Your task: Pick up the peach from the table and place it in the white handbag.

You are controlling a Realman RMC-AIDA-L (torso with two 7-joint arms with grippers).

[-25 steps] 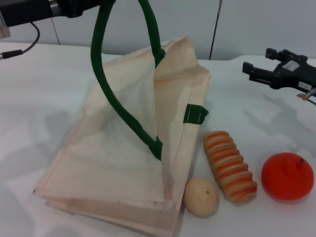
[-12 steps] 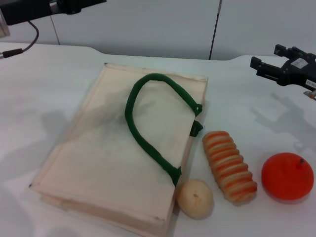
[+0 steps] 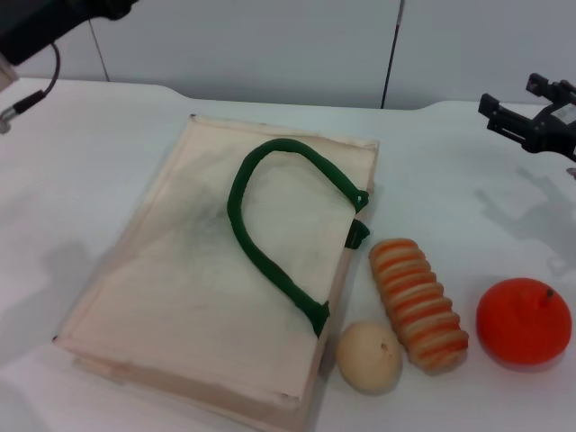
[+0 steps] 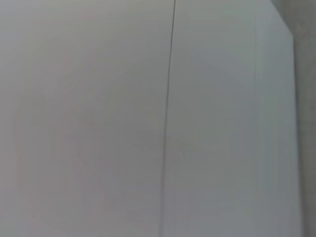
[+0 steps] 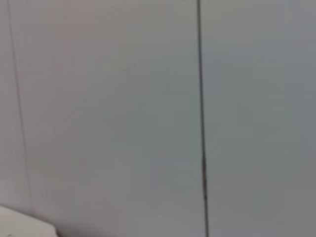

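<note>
The white handbag (image 3: pixel 180 279) lies flat on the table, its dark green handle (image 3: pixel 261 234) resting in a loop on top. The peach is visible in the head view. My left gripper (image 3: pixel 112 7) is high at the far left corner of the head view, well above and behind the bag, holding nothing that I can see. Over the far right of the table my right gripper (image 3: pixel 509 93) hangs open and empty, away from the bag. Both wrist views show only a plain grey wall.
A beige-tan ball (image 3: pixel 369 357) sits against the bag's near right corner. To its right lies a striped orange-and-cream roll (image 3: pixel 418 304), then a bright orange fruit (image 3: pixel 524 321). A black cable (image 3: pixel 31 94) hangs at the far left.
The bag's handle was held up high by the left gripper and has dropped; the bag has fallen flat. The left arm has drawn back to the left and the right gripper has moved right.
</note>
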